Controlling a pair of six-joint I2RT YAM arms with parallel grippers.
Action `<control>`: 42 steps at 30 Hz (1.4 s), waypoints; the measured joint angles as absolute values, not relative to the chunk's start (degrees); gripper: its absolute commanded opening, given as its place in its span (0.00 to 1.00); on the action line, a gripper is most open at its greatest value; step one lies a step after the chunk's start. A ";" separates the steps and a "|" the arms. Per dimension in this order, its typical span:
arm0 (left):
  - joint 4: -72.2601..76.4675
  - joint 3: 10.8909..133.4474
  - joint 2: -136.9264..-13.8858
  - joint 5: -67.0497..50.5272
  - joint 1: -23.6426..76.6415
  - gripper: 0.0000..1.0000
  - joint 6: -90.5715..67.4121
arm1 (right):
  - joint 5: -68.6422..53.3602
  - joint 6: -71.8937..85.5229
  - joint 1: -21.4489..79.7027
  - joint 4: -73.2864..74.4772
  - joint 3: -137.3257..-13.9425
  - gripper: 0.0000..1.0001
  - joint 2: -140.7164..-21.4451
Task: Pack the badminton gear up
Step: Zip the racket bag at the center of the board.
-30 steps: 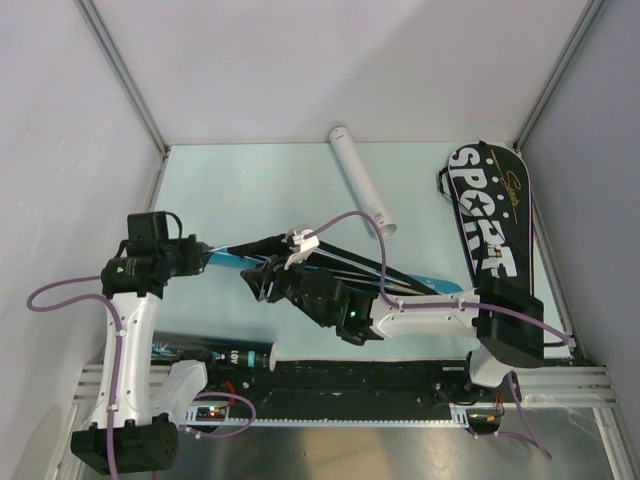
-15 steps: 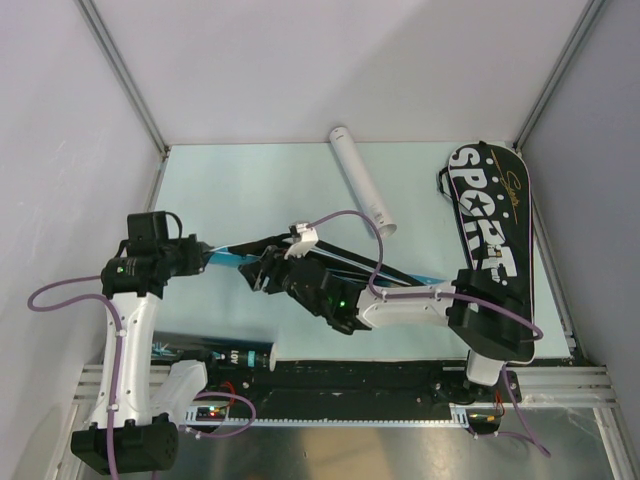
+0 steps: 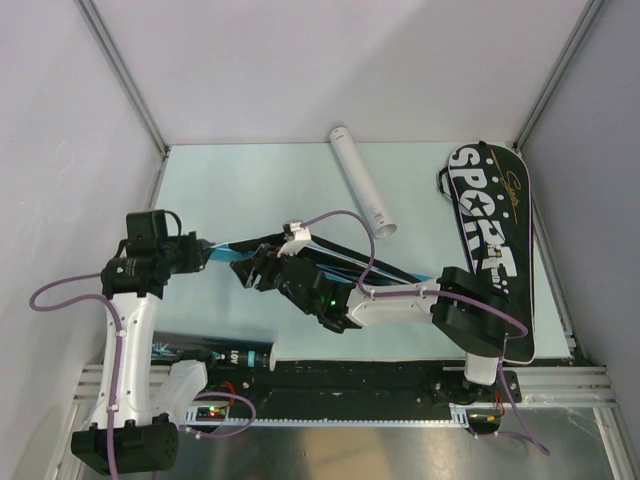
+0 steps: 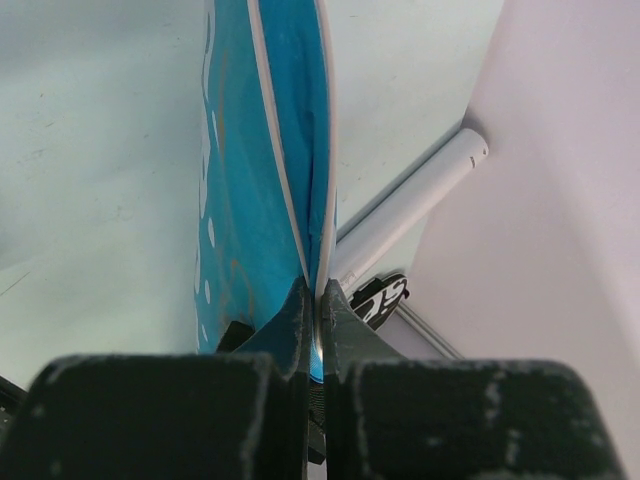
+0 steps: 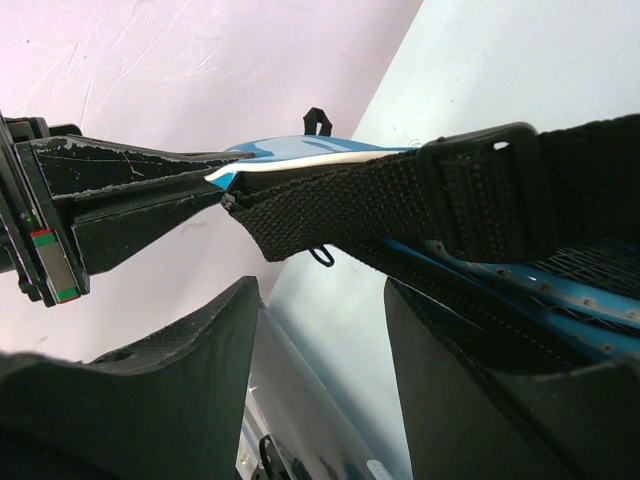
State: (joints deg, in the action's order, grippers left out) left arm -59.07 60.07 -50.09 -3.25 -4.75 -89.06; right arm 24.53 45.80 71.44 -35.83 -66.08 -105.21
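Observation:
A blue racket cover (image 3: 222, 251) lies lifted across the table's middle, mostly hidden under my right arm. My left gripper (image 3: 203, 253) is shut on its white-trimmed edge (image 4: 318, 290), holding that end up. My right gripper (image 3: 252, 268) is open beside the same end. In the right wrist view its jaws (image 5: 320, 330) stand apart and empty just below the cover's black webbing strap (image 5: 400, 200). A light-blue racket frame (image 5: 560, 295) shows inside the cover. A white shuttle tube (image 3: 362, 183) lies at the back. A black "SPORT" cover (image 3: 490, 230) lies at the right.
A dark, shiny tube with white and blue lettering lies along the near edge by the left arm's base. Grey walls close the table on three sides. The white tube (image 4: 410, 205) and the black cover (image 4: 380, 297) also show beyond the left fingers.
My right arm has swung left, bringing its open gripper closer to the held end of the blue cover. My left gripper has kept its hold and barely moved.

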 measured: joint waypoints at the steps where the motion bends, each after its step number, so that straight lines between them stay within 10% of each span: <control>1: -58.96 60.05 -50.09 -3.27 -4.71 0.00 -89.06 | 24.58 45.74 71.40 -35.94 -66.15 0.58 -105.27; 31: -57.69 58.89 -49.06 -3.40 -4.60 0.00 -89.10 | 24.21 40.23 70.37 -45.28 -66.26 0.52 -106.17; 42: -57.74 58.89 -49.04 -3.40 -4.51 0.00 -89.14 | 24.34 41.91 69.67 -43.64 -66.28 0.09 -106.26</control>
State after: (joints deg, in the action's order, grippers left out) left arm -57.74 58.89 -49.04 -3.40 -4.51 -89.14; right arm 24.34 41.91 69.67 -43.64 -66.28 -106.26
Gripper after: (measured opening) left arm 0.022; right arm 0.265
